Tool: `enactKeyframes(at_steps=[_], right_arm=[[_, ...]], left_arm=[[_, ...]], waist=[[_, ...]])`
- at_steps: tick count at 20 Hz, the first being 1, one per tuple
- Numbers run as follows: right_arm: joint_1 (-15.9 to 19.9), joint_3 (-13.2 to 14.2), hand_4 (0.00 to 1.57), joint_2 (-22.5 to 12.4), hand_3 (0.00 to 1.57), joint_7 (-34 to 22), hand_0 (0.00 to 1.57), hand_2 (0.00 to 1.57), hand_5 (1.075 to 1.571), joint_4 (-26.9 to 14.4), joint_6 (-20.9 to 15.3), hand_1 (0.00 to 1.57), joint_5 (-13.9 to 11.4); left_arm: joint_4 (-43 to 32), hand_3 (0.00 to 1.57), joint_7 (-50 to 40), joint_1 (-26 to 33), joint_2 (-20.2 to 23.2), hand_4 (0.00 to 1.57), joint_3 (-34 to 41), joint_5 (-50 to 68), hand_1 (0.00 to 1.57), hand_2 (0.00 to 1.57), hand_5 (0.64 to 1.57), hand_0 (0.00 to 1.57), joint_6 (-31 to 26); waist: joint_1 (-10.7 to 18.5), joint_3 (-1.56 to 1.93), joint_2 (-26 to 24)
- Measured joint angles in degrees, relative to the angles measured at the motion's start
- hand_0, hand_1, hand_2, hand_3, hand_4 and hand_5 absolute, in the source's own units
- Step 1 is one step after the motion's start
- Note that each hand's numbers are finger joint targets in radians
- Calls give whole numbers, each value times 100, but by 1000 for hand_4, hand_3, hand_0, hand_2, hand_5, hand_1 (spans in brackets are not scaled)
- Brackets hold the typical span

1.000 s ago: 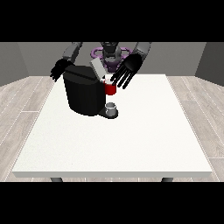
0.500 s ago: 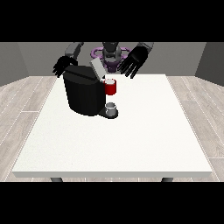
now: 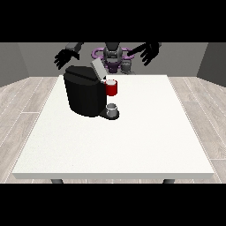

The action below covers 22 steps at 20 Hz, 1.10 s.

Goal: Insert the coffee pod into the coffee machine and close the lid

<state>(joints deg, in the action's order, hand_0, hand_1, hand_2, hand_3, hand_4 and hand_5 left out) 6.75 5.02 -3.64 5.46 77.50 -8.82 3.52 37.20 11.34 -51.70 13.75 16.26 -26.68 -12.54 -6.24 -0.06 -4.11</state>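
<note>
- The hand at the view's right (image 3: pixel 149 53) is raised above the far edge of the table, fingers spread apart and straight, pointing down and towards the camera; it holds nothing.
- Its arm runs from the hand up out of the picture, dark and partly merged with the grey wall behind, so its line is hard to follow.
- The hand at the view's left (image 3: pixel 65 57) is also lifted clear, fingers splayed and relaxed, with nothing in it; its arm slants up and inwards to the shoulder.
- Just below and inwards of this hand stands the coffee machine (image 3: pixel 86 92), a black block on the table; hand and machine are apart.
- The machine's lid (image 3: pixel 98 69) is a pale grey flap tilted up at the top, between the two hands and lower than both; it stands open.
- Below the lid, on the side of the machine nearer the right-hand hand, is a red thing at the machine (image 3: pixel 111 87).
- Beneath that sits a small grey thing (image 3: pixel 112 108) on the machine's base; I cannot tell whether it is the coffee pod.
- Another small grey thing (image 3: pixel 126 66) shows near the table's far edge, below the right-hand hand and beside the torso; too small to identify.
- The white table (image 3: pixel 132 141) spreads from below both hands towards the camera.
- The machine's own body hides whatever lies behind it and inside its top.
</note>
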Motion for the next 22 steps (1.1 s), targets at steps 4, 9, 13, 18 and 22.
enactKeyframes(at_steps=[4,9,13,18,22], right_arm=[[-32,-7,289,-220,0,-238,0,0,1571,186,231,0,67],[33,-123,43,-410,0,-454,0,0,1571,472,496,0,80],[313,-61,0,-601,0,-647,0,0,1571,584,696,0,186],[410,-227,137,-654,0,-873,0,0,1571,659,849,0,115],[615,-321,161,-683,0,-871,0,0,1571,672,924,0,-7]], left_arm=[[44,0,247,608,-290,191,208,380,0,0,1571,0,-82],[132,0,267,1142,-649,0,413,799,0,0,1571,0,-131],[310,0,248,1431,-752,0,460,1059,0,0,1571,0,-325],[645,0,198,1920,-1046,140,399,1339,0,0,1571,0,-482],[1016,0,175,2217,-1134,0,359,1565,0,0,1571,0,-566]], waist=[[313,1,-435],[593,3,-835],[891,5,-866],[1179,5,-1015],[1301,7,-831]])
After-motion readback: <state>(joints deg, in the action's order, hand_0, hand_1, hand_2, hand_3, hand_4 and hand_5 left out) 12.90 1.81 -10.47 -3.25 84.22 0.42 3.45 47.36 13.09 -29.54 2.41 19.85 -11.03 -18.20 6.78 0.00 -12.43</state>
